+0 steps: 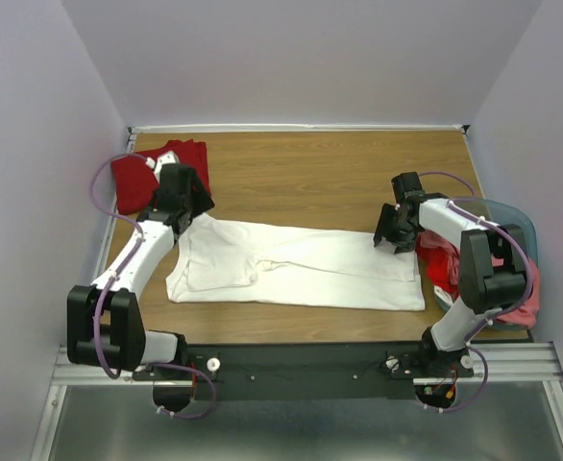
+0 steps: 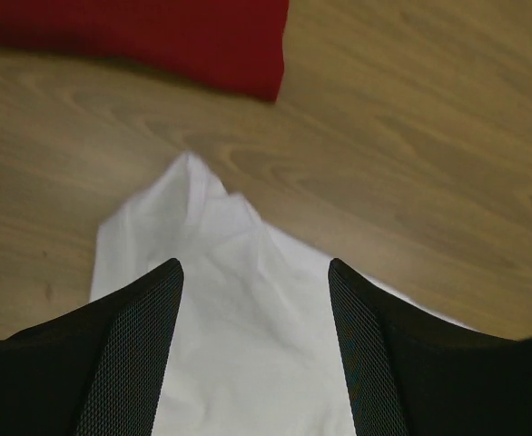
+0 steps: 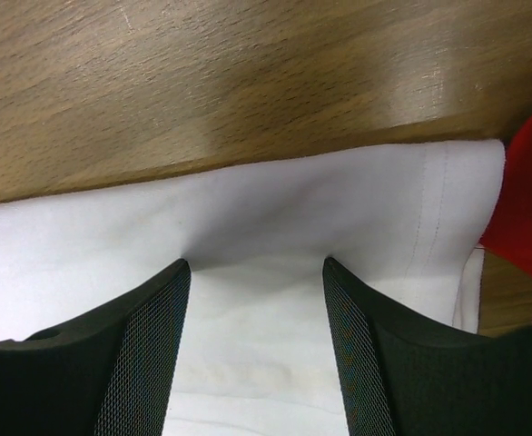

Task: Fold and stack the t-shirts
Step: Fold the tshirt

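Top external view shows the white t-shirt (image 1: pixel 301 274) lying as a long folded band across the middle of the bench (image 1: pixel 301 163). The left tool (image 1: pixel 187 204) is over its far left corner and the right tool (image 1: pixel 392 240) at its far right edge. Both wrist views show the jaws spread, with white cloth lying between and beneath them and nothing pinched. The likeliest fault is a poor bite: the jaws could close on the top layer alone, or on a loose peak of cloth like the one ahead of the left tool, so that the fold comes apart as it lifts. Uneven pulls from the two ends would skew the band. The dark red t-shirt (image 1: pixel 147 173), folded in the far left corner, sits just beside the left tool and could be dragged. The red and pink t-shirts (image 1: pixel 440 271) spilling from the teal bin (image 1: pixel 520 219) at the right edge lie near enough for the right tool to snag. I cannot tell how many layers lie under each tool, but the left tips are clear above the cloth and the right tips are down at it. The right arm hides much of the bin.
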`<state>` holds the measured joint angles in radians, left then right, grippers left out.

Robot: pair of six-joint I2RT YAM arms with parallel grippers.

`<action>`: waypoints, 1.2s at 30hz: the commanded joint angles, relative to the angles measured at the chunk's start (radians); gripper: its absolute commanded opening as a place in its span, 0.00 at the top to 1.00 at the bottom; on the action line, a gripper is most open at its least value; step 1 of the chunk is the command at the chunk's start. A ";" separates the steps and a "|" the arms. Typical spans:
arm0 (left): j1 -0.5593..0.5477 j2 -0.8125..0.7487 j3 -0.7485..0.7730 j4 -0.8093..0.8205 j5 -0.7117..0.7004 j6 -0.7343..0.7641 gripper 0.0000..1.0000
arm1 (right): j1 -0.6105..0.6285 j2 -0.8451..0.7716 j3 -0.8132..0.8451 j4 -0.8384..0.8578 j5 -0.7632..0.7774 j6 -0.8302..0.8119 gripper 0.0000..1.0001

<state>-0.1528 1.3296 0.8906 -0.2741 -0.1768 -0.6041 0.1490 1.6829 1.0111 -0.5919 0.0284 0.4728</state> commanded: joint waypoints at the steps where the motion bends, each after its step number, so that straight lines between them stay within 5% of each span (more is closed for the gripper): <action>1: 0.080 0.083 0.094 -0.002 -0.056 0.125 0.27 | -0.006 -0.025 0.023 0.003 -0.008 0.000 0.32; 14: 0.093 0.275 0.113 0.056 0.005 0.132 0.40 | -0.006 -0.049 0.006 0.004 -0.004 0.007 0.32; 26: 0.093 0.353 0.076 0.098 0.002 0.132 0.43 | -0.008 -0.054 -0.011 0.004 -0.005 0.009 0.32; 36: 0.093 0.378 0.082 0.105 -0.026 0.124 0.62 | -0.008 -0.054 -0.029 0.004 0.001 0.010 0.32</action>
<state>-0.0593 1.6951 0.9733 -0.1905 -0.1867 -0.4797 0.1482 1.6524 1.0058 -0.5919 0.0284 0.4740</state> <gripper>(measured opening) 0.408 0.677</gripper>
